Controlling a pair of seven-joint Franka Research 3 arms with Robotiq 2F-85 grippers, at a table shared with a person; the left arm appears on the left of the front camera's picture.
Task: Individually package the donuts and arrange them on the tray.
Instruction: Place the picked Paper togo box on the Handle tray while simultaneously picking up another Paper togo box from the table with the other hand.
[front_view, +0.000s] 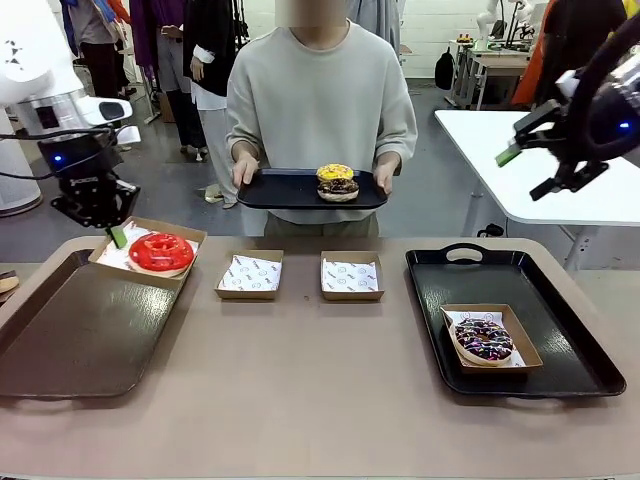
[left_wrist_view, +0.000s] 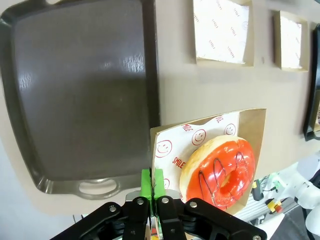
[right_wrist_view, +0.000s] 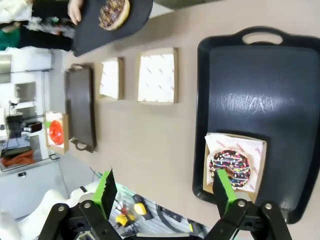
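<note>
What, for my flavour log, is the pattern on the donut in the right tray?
The donut has chocolate icing with coloured sprinkles; right wrist view shows it best.

Robotics lab, evidently: brown counter (front_view: 300, 400) with a white robot arm (front_view: 40, 60) at its left edge; bare grey floor (front_view: 170, 190); white worktable (front_view: 500, 160), more desks (front_view: 490, 60) beyond.

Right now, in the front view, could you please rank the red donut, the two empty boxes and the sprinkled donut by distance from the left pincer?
1. Red donut, beside the left pincer.
2. Left empty box, mid-table.
3. Right empty box, next along.
4. Sprinkled donut, right tray.
</note>
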